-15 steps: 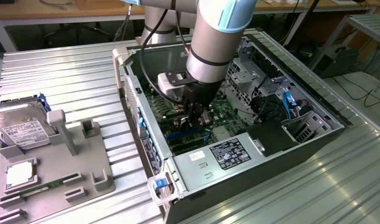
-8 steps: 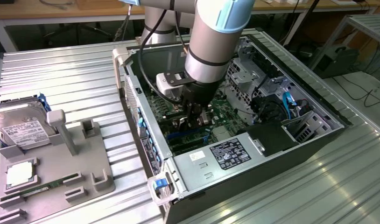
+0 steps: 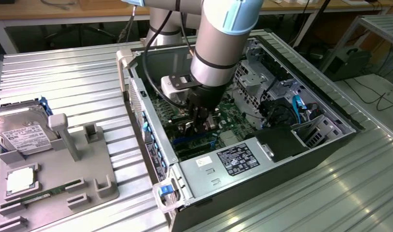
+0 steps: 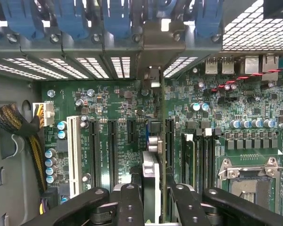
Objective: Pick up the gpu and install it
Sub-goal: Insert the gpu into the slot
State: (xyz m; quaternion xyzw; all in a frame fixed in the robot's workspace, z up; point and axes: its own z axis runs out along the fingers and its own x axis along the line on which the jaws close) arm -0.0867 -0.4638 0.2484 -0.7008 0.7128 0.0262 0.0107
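Note:
My gripper reaches down into the open computer case, close above the green motherboard. In the wrist view its two black fingers are shut on the gpu. The card shows edge-on as a thin upright board between them. It stretches away over the motherboard, in line with the long black expansion slots. Its metal bracket end reaches the case's rear slot openings. Whether its lower edge sits in a slot is hidden.
Blue slot latches line the case's rear wall. A yellow-black cable bundle and the bare processor socket flank the slots. At the exterior view's left a grey fixture holds a hard drive and a green memory stick.

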